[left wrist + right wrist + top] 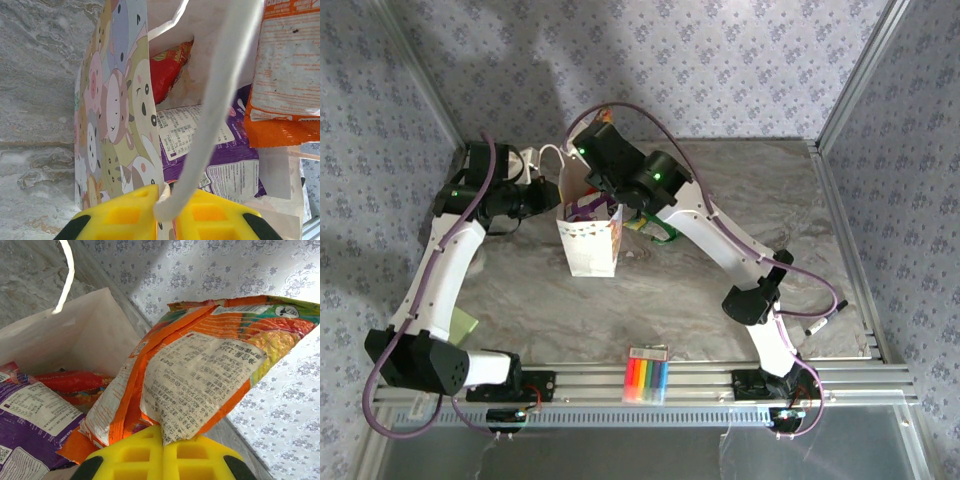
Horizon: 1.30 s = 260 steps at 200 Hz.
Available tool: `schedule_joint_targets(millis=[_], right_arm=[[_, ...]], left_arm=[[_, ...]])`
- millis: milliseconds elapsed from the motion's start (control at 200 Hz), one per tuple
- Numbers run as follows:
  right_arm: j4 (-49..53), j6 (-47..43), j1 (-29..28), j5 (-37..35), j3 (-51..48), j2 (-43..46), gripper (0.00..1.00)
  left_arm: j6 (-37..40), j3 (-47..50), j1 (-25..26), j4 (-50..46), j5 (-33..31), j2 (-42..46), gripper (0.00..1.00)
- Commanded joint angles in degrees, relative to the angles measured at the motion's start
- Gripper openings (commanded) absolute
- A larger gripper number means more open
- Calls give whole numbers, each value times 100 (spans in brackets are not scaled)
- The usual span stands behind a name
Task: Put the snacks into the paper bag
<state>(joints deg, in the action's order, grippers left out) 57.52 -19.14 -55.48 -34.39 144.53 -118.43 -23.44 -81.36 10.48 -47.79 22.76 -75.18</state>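
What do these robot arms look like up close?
Two slim arms, the left arm and right arm, have white links, black joints with green lights and purple cables. The left gripper and right gripper have yellow fingers, black-edged.

White arms (445, 270) — black joints (655, 175), purple cables (630, 110), yellow jaws

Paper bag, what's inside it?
A purple packet and a red packet lie inside the paper bag; an orange packet in the right end effector pokes in. Anything beneath them is hidden.

Paper bag (588, 245) on table (750, 200), packets (30, 415) inside it, marker pack (648, 376) before it at near edge.
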Motion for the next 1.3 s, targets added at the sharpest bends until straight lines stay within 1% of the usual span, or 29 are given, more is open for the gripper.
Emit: schedule_joint_targets(millis=[0, 365, 680, 780, 875, 970, 1104, 1189, 1294], right_arm=[[-231, -167, 11, -256, -189, 122, 0], [-279, -82, 28, -405, -762, 232, 0], [-200, 236, -23, -526, -1219, 460, 0], [-212, 289, -66, -601, -1325, 518, 9], [-199, 322, -93, -695, -1370, 523, 27], [-149, 370, -112, -761, -1368, 488, 41], [-93, 470, -120, -749, -1361, 470, 43], [-60, 524, -112, -615, -1353, 486, 38], [-72, 583, -102, -470, -1357, 496, 35]], left_arm=[[-29, -79, -29, 86, 136, -6, 16], [-11, -90, -33, 42, 141, 26, 16], [-54, -102, -31, 46, 141, 1, 16], [-64, -117, -26, 42, 141, -13, 16], [-82, -127, -29, 42, 141, -6, 16], [-90, -130, -30, 33, 142, 3, 16], [-104, -132, -35, 24, 141, 14, 16], [-108, -137, -34, 15, 141, 21, 16], [-117, -134, -29, 15, 136, 12, 16]])
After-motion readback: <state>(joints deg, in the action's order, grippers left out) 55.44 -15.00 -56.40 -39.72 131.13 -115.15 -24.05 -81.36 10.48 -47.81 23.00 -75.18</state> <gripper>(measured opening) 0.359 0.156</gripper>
